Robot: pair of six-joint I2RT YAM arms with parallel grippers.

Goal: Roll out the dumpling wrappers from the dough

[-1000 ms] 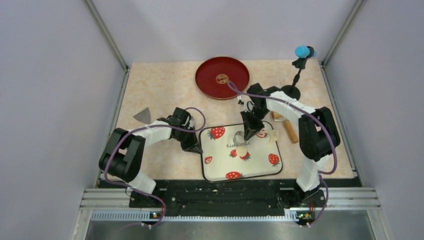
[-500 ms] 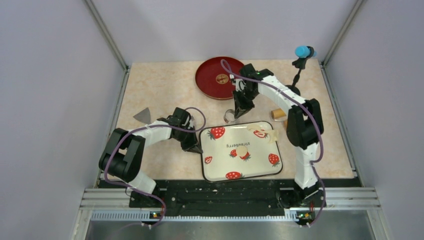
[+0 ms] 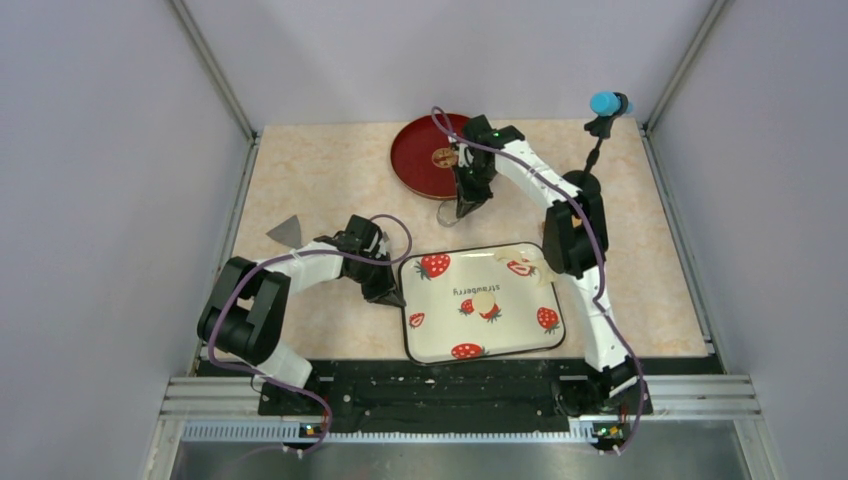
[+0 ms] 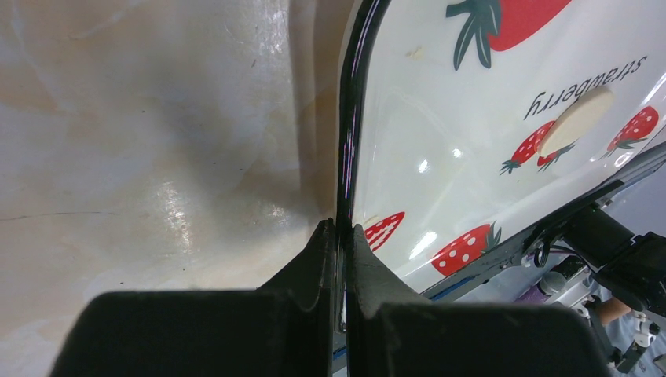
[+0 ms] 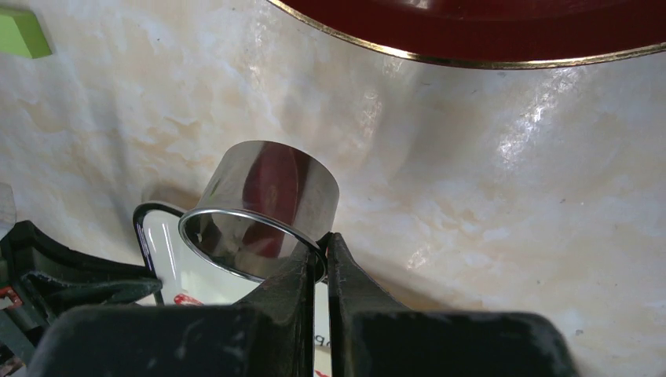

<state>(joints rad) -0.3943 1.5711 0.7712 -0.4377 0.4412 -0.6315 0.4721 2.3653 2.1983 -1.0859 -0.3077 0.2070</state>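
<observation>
The strawberry tray (image 3: 510, 330) is clamped at its left rim between the left gripper's (image 4: 343, 232) fingers, which are pressed tight on the black edge and appear to be steadying it. The red plate (image 5: 471, 31) lies just beyond the right gripper (image 5: 320, 250), whose fingers pinch the wall of the metal ring (image 5: 271, 188) and hold it tilted above the table, off the tray's far edge.

One round dumpling wrapper (image 3: 484, 302) lies on the tray, well to the inner side of the left fingers. A scrap of dough (image 3: 537, 266) sits near the tray's far right corner.

Cutting looks finished for this disc. The likely next move is to set the ring down clear of the plate, which calls for a level lowering before release.
</observation>
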